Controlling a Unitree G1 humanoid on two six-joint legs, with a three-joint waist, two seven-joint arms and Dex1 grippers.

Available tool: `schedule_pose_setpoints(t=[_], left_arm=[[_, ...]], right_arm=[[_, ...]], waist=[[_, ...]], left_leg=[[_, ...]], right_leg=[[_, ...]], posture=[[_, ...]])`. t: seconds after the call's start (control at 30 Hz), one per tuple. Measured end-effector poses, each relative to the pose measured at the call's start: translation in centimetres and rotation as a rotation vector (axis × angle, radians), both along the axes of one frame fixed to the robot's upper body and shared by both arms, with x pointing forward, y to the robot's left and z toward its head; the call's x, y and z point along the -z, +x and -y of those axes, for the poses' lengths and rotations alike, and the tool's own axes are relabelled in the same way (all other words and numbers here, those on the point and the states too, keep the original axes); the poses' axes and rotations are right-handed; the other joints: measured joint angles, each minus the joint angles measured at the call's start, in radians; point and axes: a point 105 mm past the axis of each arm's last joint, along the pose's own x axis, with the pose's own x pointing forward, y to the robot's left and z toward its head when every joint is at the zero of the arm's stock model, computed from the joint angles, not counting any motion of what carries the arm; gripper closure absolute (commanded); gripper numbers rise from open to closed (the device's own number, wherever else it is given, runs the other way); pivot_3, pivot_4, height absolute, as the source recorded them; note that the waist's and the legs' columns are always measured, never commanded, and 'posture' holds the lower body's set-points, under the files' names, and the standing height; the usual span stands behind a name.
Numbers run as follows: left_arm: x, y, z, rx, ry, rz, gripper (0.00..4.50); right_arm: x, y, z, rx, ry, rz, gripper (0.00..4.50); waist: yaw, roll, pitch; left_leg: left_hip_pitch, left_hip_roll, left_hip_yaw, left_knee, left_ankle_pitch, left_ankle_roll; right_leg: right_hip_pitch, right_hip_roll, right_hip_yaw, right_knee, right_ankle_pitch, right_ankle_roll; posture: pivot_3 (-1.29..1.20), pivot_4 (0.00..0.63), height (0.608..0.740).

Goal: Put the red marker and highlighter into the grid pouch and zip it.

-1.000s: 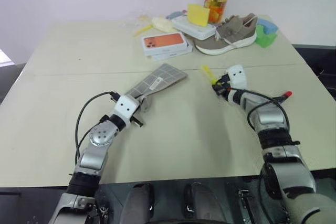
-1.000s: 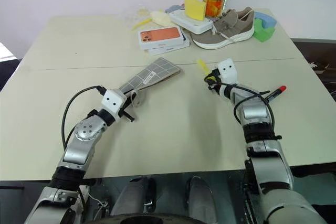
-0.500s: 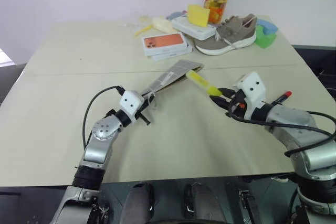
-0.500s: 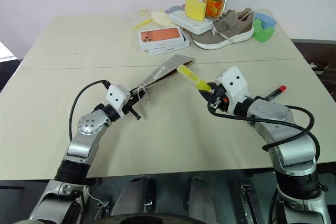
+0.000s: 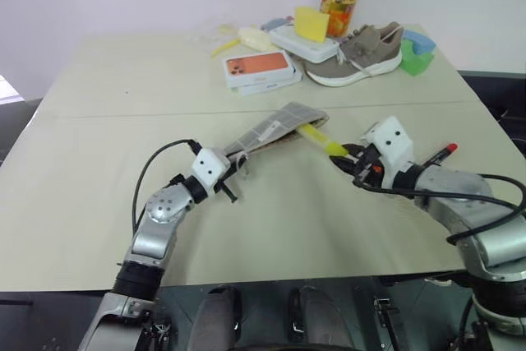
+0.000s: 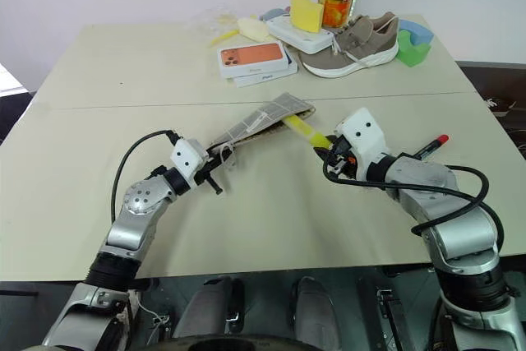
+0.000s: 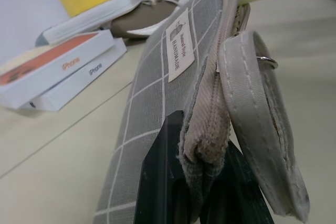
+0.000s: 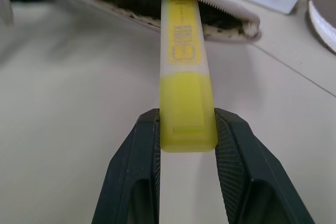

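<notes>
Now, left end effector (image 7: 202, 192): clamped on one end of the grid pouch (image 5: 271, 127), mid-worktop.
Right end effector (image 8: 185, 145): gripping the highlighter (image 8: 182, 72), tip inside pouch mouth.
Red marker (image 5: 441, 153): near right edge.

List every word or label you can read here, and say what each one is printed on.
"HANDMADE": white label on the grid pouch; the smaller line above it is too small to read.
"iPhone": side of each of the two stacked orange phone boxes.
Print on the highlighter: too blurred to read.
</notes>
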Motion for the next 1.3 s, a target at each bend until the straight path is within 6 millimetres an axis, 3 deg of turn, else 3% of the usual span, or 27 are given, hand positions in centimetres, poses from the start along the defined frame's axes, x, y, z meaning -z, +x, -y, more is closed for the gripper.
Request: schedule_pose_setpoints(t=[0.13, 0.37, 0.57, 0.67, 0.73, 0.83, 0.87, 0.93, 1.03, 1.07, 1.13, 1.17, 1.3], left_arm=[[0.4, -1.2, 0.5, 0.119, 0.106, 0.034, 4.50], [0.8, -2.7, 1.5, 0.281, 0.189, 0.042, 4.50], [0.9, -2.8, 1.7, 0.295, 0.188, 0.033, 4.50], [0.8, -2.6, 1.7, 0.277, 0.185, 0.035, 4.50], [0.9, -2.3, 1.7, 0.250, 0.174, 0.026, 4.50], [1.1, -1.8, 1.7, 0.212, 0.166, 0.010, 4.50], [1.1, -1.7, 1.7, 0.198, 0.161, 0.006, 4.50], [1.2, -1.2, 1.8, 0.160, 0.146, -0.001, 4.50], [1.2, -0.6, 1.5, 0.107, 0.143, -0.008, 4.50], [1.2, -0.1, 1.7, 0.084, 0.138, -0.012, 4.50], [1.1, 0.1, 2.0, 0.062, 0.121, -0.011, 4.50], [1.3, 0.2, 2.1, 0.054, 0.121, -0.016, 4.50], [1.3, 0.3, 2.1, 0.040, 0.123, -0.019, 4.50]], right_arm=[[0.3, -1.1, -0.5, -0.121, -0.195, -0.018, 3.64], [1.0, -2.2, -3.4, -0.307, -0.274, -0.045, 3.64], [0.6, -2.5, -3.8, -0.332, -0.257, -0.033, 0.73], [-0.9, -2.8, -3.4, -0.308, -0.165, -0.008, 0.73], [-2.3, -3.5, -2.1, -0.251, -0.014, -0.007, 0.73], [-2.8, -3.7, 0.1, -0.152, 0.083, -0.022, 0.73], [-2.6, -3.6, 1.1, -0.098, 0.116, -0.030, 0.46], [-1.8, -2.7, 4.1, 0.069, 0.193, -0.052, 0.03], [-0.1, -1.2, 9.2, 0.371, 0.271, -0.079, 0.03], [0.4, -0.2, 11.9, 0.554, 0.299, -0.056, 0.03], [1.2, 0.4, 15.5, 0.782, 0.315, -0.037, 0.03], [1.8, 0.4, 16.6, 0.857, 0.318, -0.041, 0.03], [4.6, 0.9, 17.7, 0.974, 0.356, -0.093, 0.03]], waist=[[0.000, 0.000, 0.000], [-0.001, 0.000, 0.000], [0.001, -0.001, 0.000], [0.001, -0.001, 0.000], [0.004, -0.001, 0.000], [0.003, -0.001, 0.000], [0.003, -0.002, 0.000], [0.003, -0.002, 0.000], [0.000, -0.002, 0.000], [-0.002, -0.001, 0.000], [0.000, 0.000, 0.000], [0.000, 0.000, 0.000], [-0.002, 0.000, 0.000]], left_leg=[[0.000, 0.000, 0.000, 0.000, 0.000, 0.000], [0.000, 0.001, 0.000, 0.000, 0.000, 0.000], [0.000, 0.000, 0.000, 0.000, 0.000, 0.000], [0.000, 0.000, -0.001, 0.000, 0.000, 0.000], [0.000, 0.000, -0.001, 0.001, 0.000, 0.000], [0.000, 0.000, -0.001, 0.001, 0.000, 0.000], [0.000, 0.000, -0.001, 0.001, 0.000, 0.000], [0.001, 0.000, -0.001, 0.001, 0.000, 0.000], [0.001, 0.000, 0.000, 0.001, 0.000, 0.000], [0.001, 0.000, 0.001, 0.001, 0.000, 0.000], [0.002, 0.000, 0.001, 0.001, 0.000, 0.000], [0.001, 0.000, 0.001, 0.000, 0.000, 0.000], [0.001, 0.000, 0.001, 0.000, 0.000, 0.001]], right_leg=[[0.000, 0.000, 0.000, -0.001, 0.000, 0.000], [0.000, 0.000, 0.000, -0.001, 0.000, 0.000], [0.000, 0.000, 0.000, -0.001, 0.000, 0.000], [0.000, 0.000, 0.000, -0.001, 0.000, 0.000], [0.002, 0.000, -0.001, -0.001, 0.000, 0.000], [0.002, 0.000, -0.001, -0.001, 0.000, 0.000], [0.002, 0.000, -0.001, -0.001, 0.000, 0.000], [0.003, 0.000, -0.001, -0.001, 0.000, 0.000], [0.002, 0.000, 0.000, 0.000, 0.000, 0.000], [0.002, 0.000, 0.001, 0.000, 0.000, 0.000], [0.001, 0.000, 0.001, 0.001, 0.000, 0.000], [0.001, 0.000, 0.001, 0.001, 0.000, 0.000], [0.001, 0.002, 0.001, 0.001, 0.000, 0.000]], posture=[[0.00, 0.150, 0.740], [0.00, 0.150, 0.740], [0.00, 0.150, 0.740], [0.00, 0.150, 0.740], [0.00, 0.150, 0.740], [0.00, 0.150, 0.740], [0.00, 0.150, 0.740], [0.00, 0.150, 0.740], [0.00, 0.150, 0.740], [0.00, 0.150, 0.740], [0.00, 0.150, 0.740], [0.00, 0.150, 0.740], [0.00, 0.150, 0.740]])
